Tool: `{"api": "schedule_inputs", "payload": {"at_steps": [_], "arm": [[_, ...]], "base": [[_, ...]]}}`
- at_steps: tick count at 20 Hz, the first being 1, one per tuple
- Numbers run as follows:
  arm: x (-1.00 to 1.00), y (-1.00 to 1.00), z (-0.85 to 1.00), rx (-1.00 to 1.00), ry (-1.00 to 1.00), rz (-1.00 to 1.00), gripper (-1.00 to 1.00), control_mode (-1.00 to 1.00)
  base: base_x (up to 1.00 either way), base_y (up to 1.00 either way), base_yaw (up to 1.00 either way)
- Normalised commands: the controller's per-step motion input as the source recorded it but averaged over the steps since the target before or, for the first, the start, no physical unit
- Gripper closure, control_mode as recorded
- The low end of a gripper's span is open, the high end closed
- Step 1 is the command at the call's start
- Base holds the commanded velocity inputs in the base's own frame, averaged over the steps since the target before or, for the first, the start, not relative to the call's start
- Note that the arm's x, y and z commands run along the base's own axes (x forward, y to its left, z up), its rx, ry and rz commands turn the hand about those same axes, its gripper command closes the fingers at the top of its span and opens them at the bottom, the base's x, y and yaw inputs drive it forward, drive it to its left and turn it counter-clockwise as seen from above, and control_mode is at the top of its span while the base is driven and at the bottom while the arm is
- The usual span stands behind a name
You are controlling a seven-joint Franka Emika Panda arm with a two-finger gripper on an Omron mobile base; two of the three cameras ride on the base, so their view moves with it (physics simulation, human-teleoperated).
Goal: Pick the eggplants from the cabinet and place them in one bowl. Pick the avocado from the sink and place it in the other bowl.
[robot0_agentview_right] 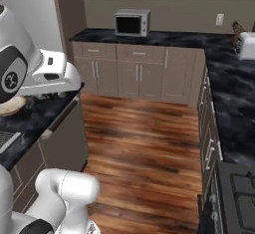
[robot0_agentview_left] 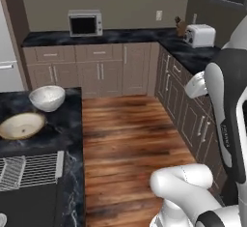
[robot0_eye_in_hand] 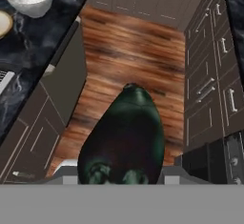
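Tool point(robot0_eye_in_hand: 121, 178) grips dark avocado point(robot0_eye_in_hand: 125, 137) above floor.

The white arm with dark joints rises at the lower right of the left base view, its elbow folded low and its upper links climbing the right edge. In the right base view the forearm reaches across from the upper left, ending in the white hand. The gripper point(robot0_eye_in_hand: 121, 173) points forward and downward over the floor, its jaws closed around a dark green avocado point(robot0_eye_in_hand: 123, 137) (the fingertips themselves are hidden behind the fruit).
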Motion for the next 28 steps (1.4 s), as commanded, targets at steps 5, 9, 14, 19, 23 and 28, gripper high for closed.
{"api": "schedule_inputs", "payload": {"at_steps": [5, 9, 14, 19, 23, 28], "arm": [[0.0, 0.0, 0.0, 0.0, 0.0, 0.0, 1.0, 1.0], [0.0, 0.0, 0.0, 0.0, 0.0, 0.0, 1.0, 1.0], [0.0, 0.0, 0.0, 0.0, 0.0, 0.0, 1.0, 1.0], [0.0, 0.0, 0.0, 0.0, 0.0, 0.0, 1.0, 1.0], [0.0, 0.0, 0.0, 0.0, 0.0, 0.0, 1.0, 1.0], [0.0, 0.0, 0.0, 0.0, 0.0, 0.0, 1.0, 1.0]], "base": [[1.0, 0.0, 0.0], [1.0, -0.02, 0.0], [1.0, -0.09, 0.0], [0.89, -0.07, 0.0], [0.74, -0.01, 0.06], [0.19, -0.05, 0.57]]}}
